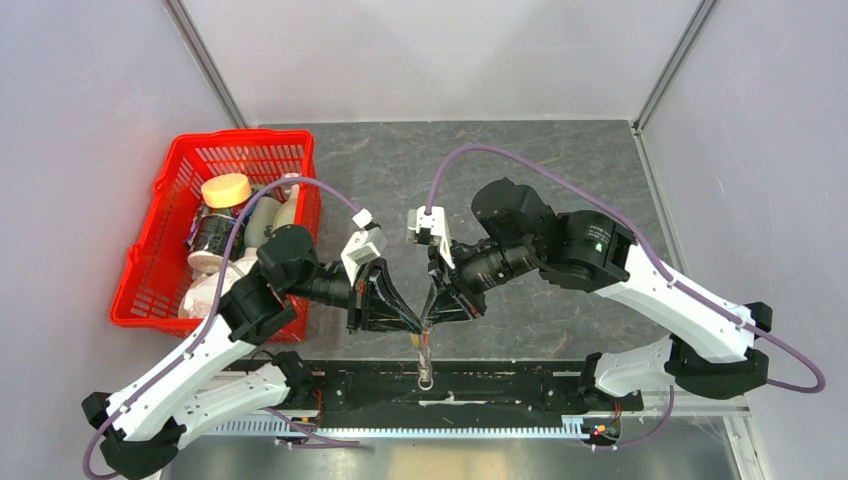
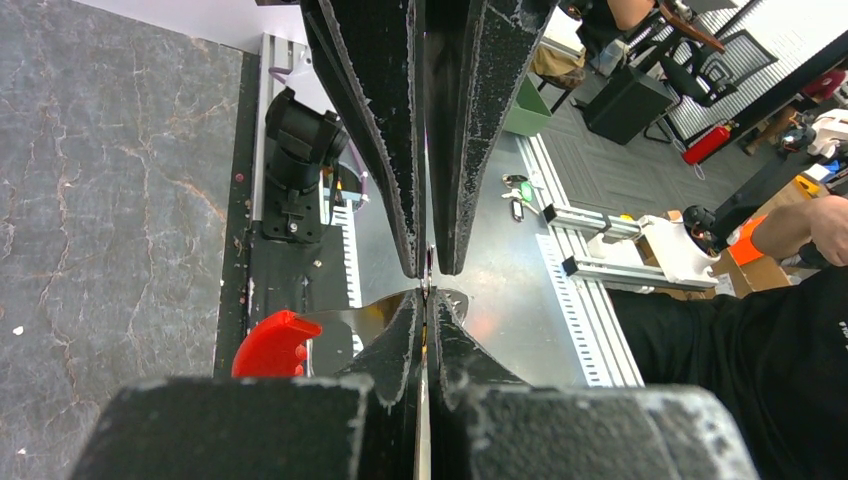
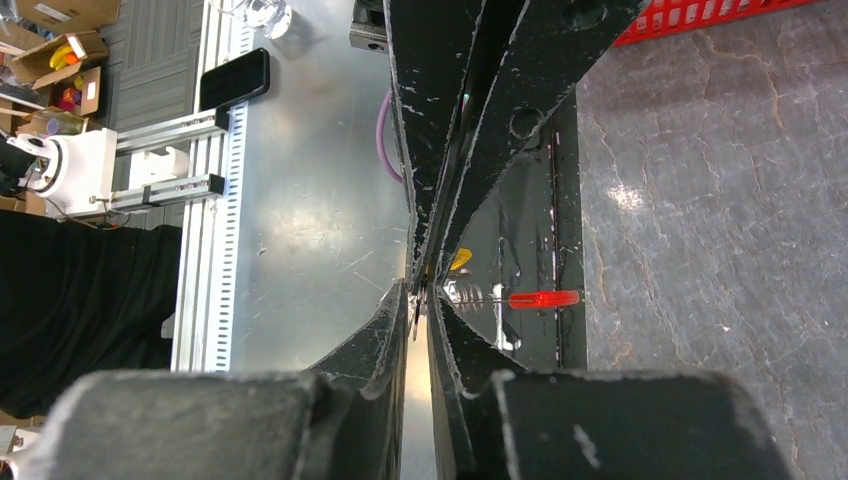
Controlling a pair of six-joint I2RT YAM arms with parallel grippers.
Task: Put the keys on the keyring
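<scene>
While my scuffed black left gripper (image 2: pixel 427 297) is pinched closed beside a rounded red plastic tag (image 2: pixel 270 345) lower left, my right gripper (image 3: pixel 422 297) is shut but for a slight gap.

Room to pass over wide bare table (image 1: pixel 560 180) at back and right. In way at left: red basket (image 1: pixel 160 290), just beside left arm (image 1: pixel 300 265). No way between left gripper (image 1: pixel 418 326) and right gripper (image 1: pixel 431 322), tip to tip in middle. Along near edge: black rail (image 1: pixel 520 385), chain (image 1: pixel 424 362) dangling over it.

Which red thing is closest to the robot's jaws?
The little red tag, right beside where the two arms' jaws meet. The big red basket sits far off on the left.
</scene>
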